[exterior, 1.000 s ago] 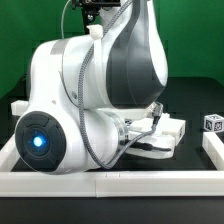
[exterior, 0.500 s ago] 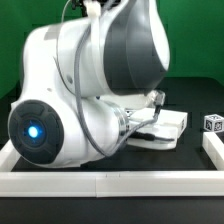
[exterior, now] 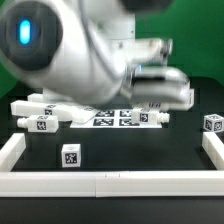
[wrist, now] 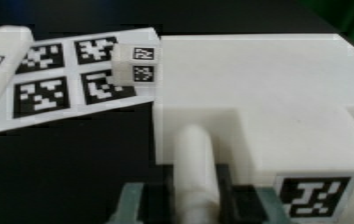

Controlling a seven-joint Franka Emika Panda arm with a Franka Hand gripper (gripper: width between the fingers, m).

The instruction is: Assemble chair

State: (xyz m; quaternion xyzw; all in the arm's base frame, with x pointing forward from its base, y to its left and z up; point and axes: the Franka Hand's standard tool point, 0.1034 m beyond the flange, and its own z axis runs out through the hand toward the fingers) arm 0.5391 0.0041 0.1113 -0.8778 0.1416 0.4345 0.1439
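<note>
gripper [wrist: 193,203]: jaws nearly closed, pinching white rod [wrist: 192,160] | rod axis: straight out from jaws toward chair seat [wrist: 263,80], dead ahead | marker board [wrist: 49,85]: beside seat

Blurred arm [exterior: 90,50]; chair part [wrist: 263,90] cut off

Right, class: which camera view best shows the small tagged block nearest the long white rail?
The exterior view: the small tagged block sits whole and unobstructed near the long white rail. The wrist view does not show it.
</note>
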